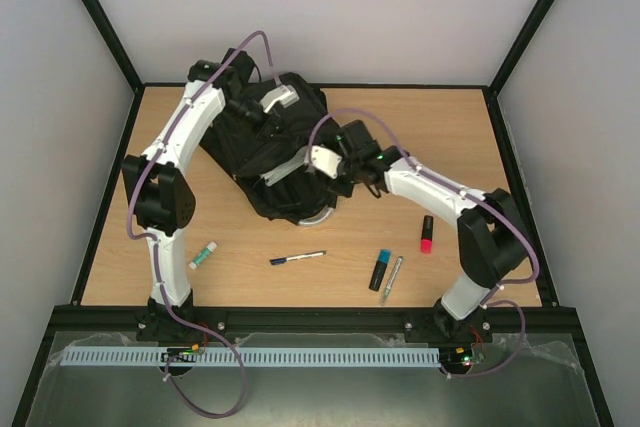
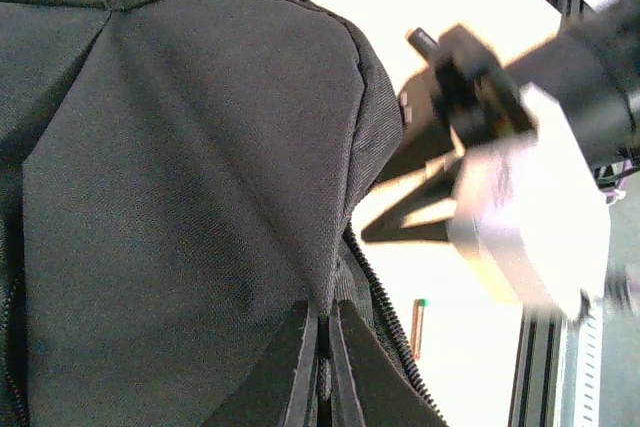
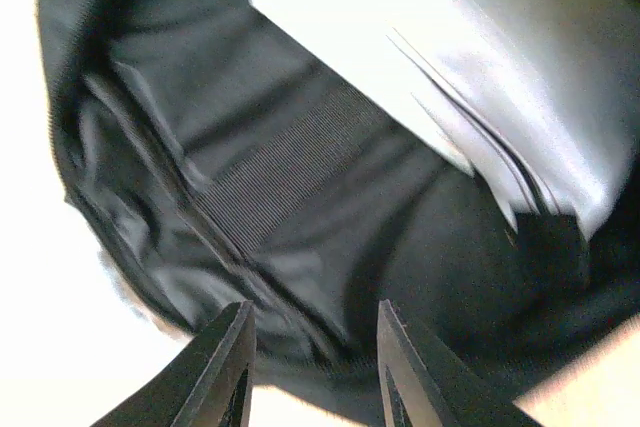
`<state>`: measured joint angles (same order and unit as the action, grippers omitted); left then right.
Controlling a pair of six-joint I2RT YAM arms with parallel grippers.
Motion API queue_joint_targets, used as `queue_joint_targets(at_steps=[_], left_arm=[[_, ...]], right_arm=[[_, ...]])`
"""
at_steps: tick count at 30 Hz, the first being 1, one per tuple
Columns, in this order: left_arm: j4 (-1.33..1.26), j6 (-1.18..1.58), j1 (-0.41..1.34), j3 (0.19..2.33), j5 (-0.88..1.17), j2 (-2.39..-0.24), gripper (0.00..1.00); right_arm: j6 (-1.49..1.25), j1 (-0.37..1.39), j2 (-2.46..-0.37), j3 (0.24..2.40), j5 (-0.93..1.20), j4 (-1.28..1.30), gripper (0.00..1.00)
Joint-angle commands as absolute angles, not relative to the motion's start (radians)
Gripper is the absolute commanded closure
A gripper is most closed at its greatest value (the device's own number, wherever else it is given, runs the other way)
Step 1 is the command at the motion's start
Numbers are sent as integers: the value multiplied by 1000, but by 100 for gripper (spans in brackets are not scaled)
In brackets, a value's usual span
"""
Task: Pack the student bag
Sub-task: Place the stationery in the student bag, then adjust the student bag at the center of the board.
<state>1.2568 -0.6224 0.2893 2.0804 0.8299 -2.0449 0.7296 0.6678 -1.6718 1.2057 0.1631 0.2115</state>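
The left claw (image 2: 322, 315) is pinching a fold of the student bag (image 2: 180, 197) between fingers drawn almost together. The right claw (image 3: 315, 312) is hovering with its fingers partly open and holding nothing, just over the bag's dark open mouth. The black bag is lying slumped toward the far edge of the tabletop (image 1: 460, 127), slightly left of its middle, and a glue stick (image 1: 203, 254), a pen (image 1: 297, 258), a blue highlighter (image 1: 380, 269), a slim marker (image 1: 392, 278) and a pink highlighter (image 1: 426, 235) are lying scattered toward the near edge, all apart from the bag.
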Motion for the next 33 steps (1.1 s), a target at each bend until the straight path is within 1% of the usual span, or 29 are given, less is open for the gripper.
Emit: queue_joint_targets(at_steps=[1, 6, 9, 12, 14, 17, 21, 22, 25, 28, 29, 33], left_arm=[[1295, -648, 295, 2067, 926, -2030, 96], [1293, -663, 295, 2045, 918, -2040, 95], [1277, -663, 299, 2011, 900, -2044, 95], [1238, -640, 307, 1962, 879, -2045, 94], [1209, -627, 312, 1929, 872, -2045, 94], [1163, -591, 328, 1889, 853, -2047, 94], [1102, -538, 368, 1837, 788, -2052, 93], [1084, -521, 376, 1822, 756, -2052, 91], [1021, -449, 388, 1791, 640, -2055, 78], [1003, -418, 385, 1787, 551, -2050, 63], [1002, -415, 382, 1791, 541, -2046, 59], [1023, -437, 366, 1822, 544, -2000, 49]], right_arm=[[573, 535, -1612, 1212, 244, 400, 65], [493, 389, -1616, 1269, 301, 502, 58], [414, 315, -1647, 1306, 354, 538, 50], [357, 294, -1709, 1375, 408, 601, 45], [321, 292, -1741, 1406, 447, 616, 44], [270, 292, -1779, 1427, 522, 597, 40], [186, 292, -1850, 1469, 544, 574, 37], [175, 292, -1866, 1476, 536, 569, 36], [164, 293, -1898, 1492, 511, 572, 34], [165, 293, -1903, 1493, 475, 582, 34], [169, 293, -1901, 1490, 475, 587, 34], [181, 292, -1864, 1473, 480, 604, 33]])
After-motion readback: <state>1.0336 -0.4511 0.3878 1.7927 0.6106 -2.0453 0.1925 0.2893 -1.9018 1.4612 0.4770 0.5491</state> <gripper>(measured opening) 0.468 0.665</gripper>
